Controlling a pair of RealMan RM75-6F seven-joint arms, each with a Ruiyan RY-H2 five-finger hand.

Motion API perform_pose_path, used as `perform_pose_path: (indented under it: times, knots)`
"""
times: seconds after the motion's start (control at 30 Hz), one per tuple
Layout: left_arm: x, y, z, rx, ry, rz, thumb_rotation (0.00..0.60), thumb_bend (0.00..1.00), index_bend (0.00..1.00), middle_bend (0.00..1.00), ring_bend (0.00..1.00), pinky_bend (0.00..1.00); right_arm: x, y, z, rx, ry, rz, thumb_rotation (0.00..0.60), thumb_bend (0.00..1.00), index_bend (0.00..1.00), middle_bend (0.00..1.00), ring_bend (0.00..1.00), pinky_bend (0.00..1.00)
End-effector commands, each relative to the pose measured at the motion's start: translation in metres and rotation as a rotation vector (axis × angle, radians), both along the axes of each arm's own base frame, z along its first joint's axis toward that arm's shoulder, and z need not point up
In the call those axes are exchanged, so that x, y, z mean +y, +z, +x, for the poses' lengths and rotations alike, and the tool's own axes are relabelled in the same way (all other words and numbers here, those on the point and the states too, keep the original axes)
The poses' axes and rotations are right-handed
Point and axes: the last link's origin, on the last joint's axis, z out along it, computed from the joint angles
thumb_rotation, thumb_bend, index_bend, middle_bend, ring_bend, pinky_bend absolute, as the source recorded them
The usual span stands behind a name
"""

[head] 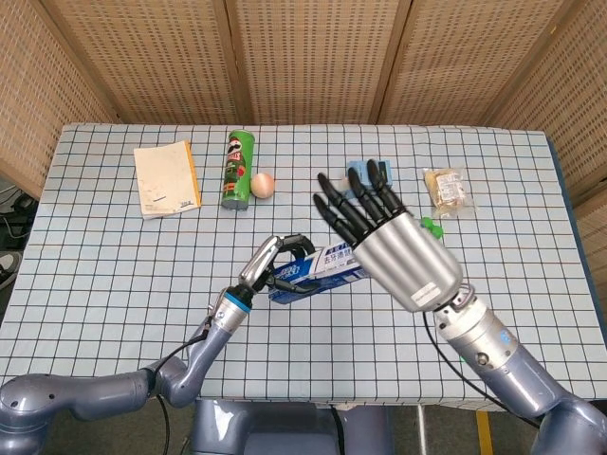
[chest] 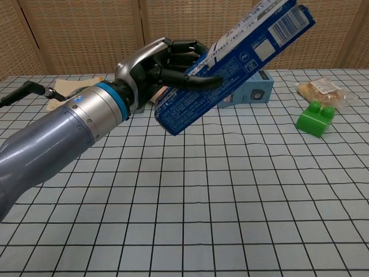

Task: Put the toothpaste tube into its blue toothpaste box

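Checked cloth in blue and white covers the table (head: 85, 284), with woven cane screens behind it. Nearest, the left hand (chest: 164, 66) is wrapped around the blue toothpaste box (chest: 233, 60), which is held lifted off the cloth and tilted, its far end raised. The right hand (head: 379, 227) is held above the box's far end with fingers spread and nothing in it. No toothpaste tube can be seen outside the box, so it is judged to be inside already, or nearly so. To finish well, the box should be kept steady and tilted so the tube cannot slide out, and the end flap closed before it is set down.

On the box a barcode and white print are seen, but only the largest writing can be read. Further back lie a green block (chest: 315, 118), a smaller blue carton (chest: 253, 89) and a wrapped snack (head: 448, 188). Farthest are a green Pringles can (head: 235, 168), an egg (head: 263, 184) and a booklet (head: 166, 177).
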Motion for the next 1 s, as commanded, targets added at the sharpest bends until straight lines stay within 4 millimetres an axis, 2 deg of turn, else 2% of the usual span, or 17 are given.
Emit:
perform_pose_path:
  times: [0.03, 0.2, 0.43, 0.57, 0.8, 1.0]
  knots:
    - [-0.002, 0.009, -0.003, -0.079, 0.012, 0.025, 0.6, 0.16, 0.72, 0.58, 0.59, 0.53, -0.015, 0.019, -0.023, -0.036, -0.102, -0.077, 0.6, 0.0, 0.04, 0.07, 0.16, 0.19]
    - [-0.003, 0.025, -0.011, -0.146, 0.015, 0.058, 0.6, 0.16, 0.71, 0.58, 0.59, 0.53, -0.033, 0.029, -0.064, -0.127, -0.271, -0.064, 0.6, 0.0, 0.05, 0.07, 0.16, 0.19]
    - [0.0, 0.042, -0.034, -0.117, 0.018, 0.094, 0.6, 0.14, 0.7, 0.58, 0.59, 0.53, -0.047, 0.019, -0.129, -0.35, -0.509, 0.109, 0.6, 0.0, 0.07, 0.08, 0.16, 0.18]
    - [0.004, 0.048, -0.062, 0.029, -0.007, 0.137, 0.6, 0.14, 0.7, 0.58, 0.59, 0.53, -0.049, 0.006, -0.168, -0.402, -0.6, 0.181, 0.6, 0.0, 0.09, 0.1, 0.16, 0.18]
    - [0.009, 0.054, -0.095, 0.222, -0.036, 0.179, 0.6, 0.16, 0.7, 0.58, 0.59, 0.53, -0.046, -0.012, -0.203, -0.43, -0.665, 0.243, 0.6, 0.0, 0.1, 0.12, 0.16, 0.18]
    - [0.009, 0.056, -0.135, 0.439, -0.069, 0.206, 0.6, 0.17, 0.7, 0.58, 0.59, 0.53, -0.036, -0.035, -0.239, -0.462, -0.703, 0.302, 0.6, 0.0, 0.1, 0.12, 0.16, 0.18]
